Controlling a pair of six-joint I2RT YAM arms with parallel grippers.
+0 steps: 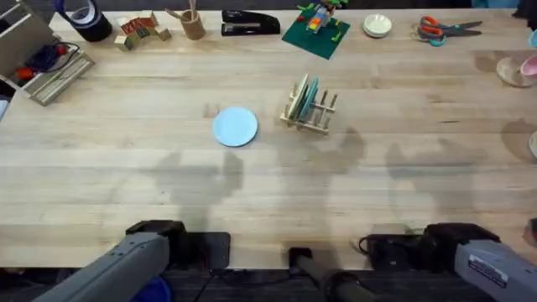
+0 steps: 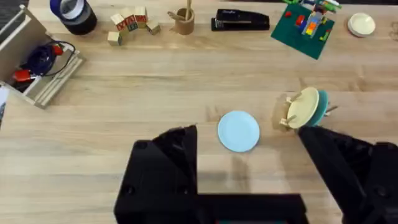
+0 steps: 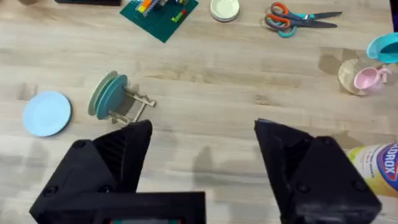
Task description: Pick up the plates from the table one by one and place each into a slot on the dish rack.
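We have one plate left to fetch: the light blue plate (image 1: 235,127) lies flat on the table (image 1: 126,184), just beside the dish rack (image 1: 309,106) and on its left in the overhead view, apart from it. The cream plate (image 2: 303,107) and the teal plate (image 3: 107,96) already stand on edge between the rack's pegs.

Both arms sit back near their bases. The left claw (image 2: 249,180) is spread wide with nothing between its fingers, and the right claw (image 3: 202,168) is likewise spread and empty.

The left arm looks the better choice to us, since the blue plate lies straight ahead of its claw. Because the disc lies flat, we should come down over its rim, slide one finger under the edge, and pinch near the rim, not the middle. We then need to tip it upright before reaching the rack.

Being round, the plate has no long axis of its own; its face points straight up. The rack's long axis runs at a slant across the table, and the standing plates face along it, so we should turn the blue one to match and lower it into a free slot (image 1: 325,104) behind them.
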